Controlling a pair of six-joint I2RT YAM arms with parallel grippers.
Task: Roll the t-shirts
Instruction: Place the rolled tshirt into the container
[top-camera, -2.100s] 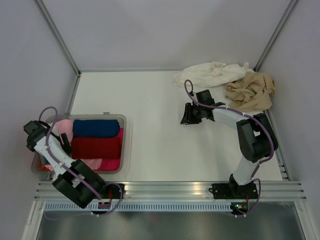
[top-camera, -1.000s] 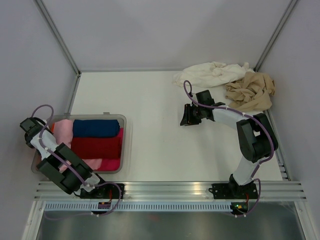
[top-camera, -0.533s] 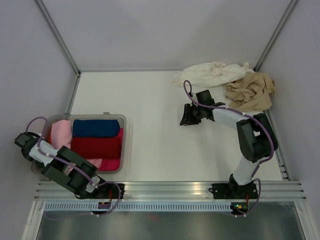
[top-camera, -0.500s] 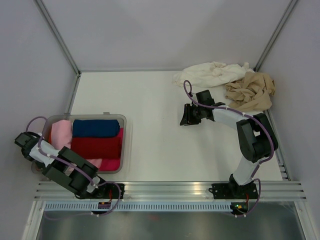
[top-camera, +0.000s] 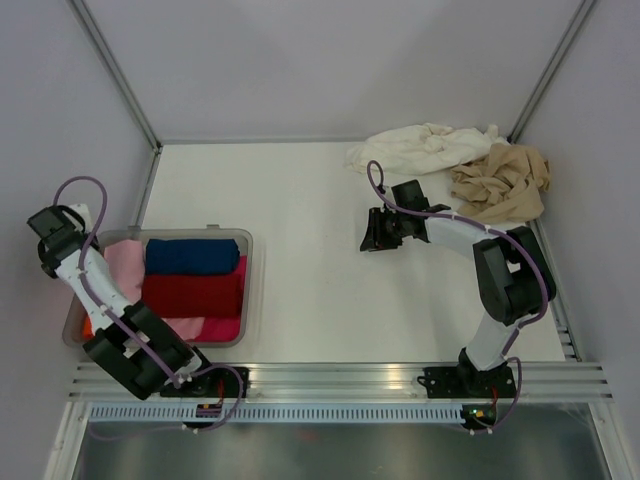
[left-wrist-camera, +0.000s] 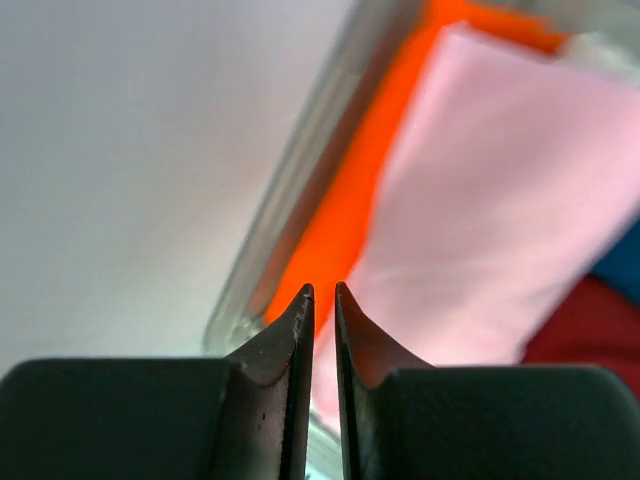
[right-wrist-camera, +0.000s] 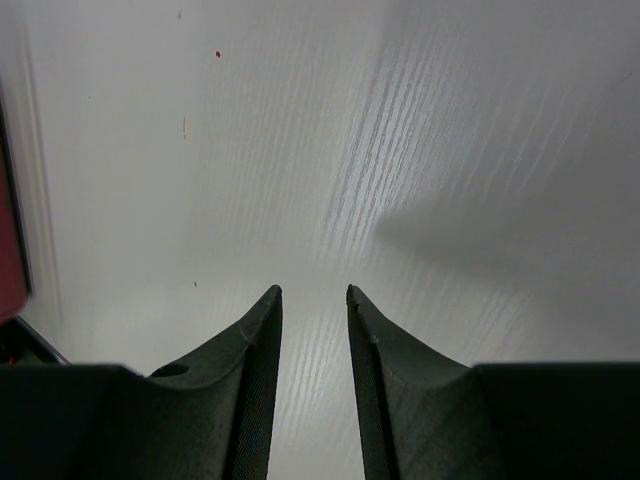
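Left wrist view: my left gripper (left-wrist-camera: 322, 292) hangs over the tray (left-wrist-camera: 290, 190) edge, jaws almost touching and empty, above the pink shirt (left-wrist-camera: 500, 200). My right gripper (right-wrist-camera: 314, 292) hovers over the table (right-wrist-camera: 250, 130), jaws narrowly apart. The cream shirt (top-camera: 420, 147) and tan shirt (top-camera: 500, 185) lie crumpled in the far right corner.

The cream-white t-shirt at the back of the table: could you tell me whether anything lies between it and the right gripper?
Nothing visible does. Only bare table lies between the right gripper and the cream-white t-shirt; the tan t-shirt lies beside it, off that path.
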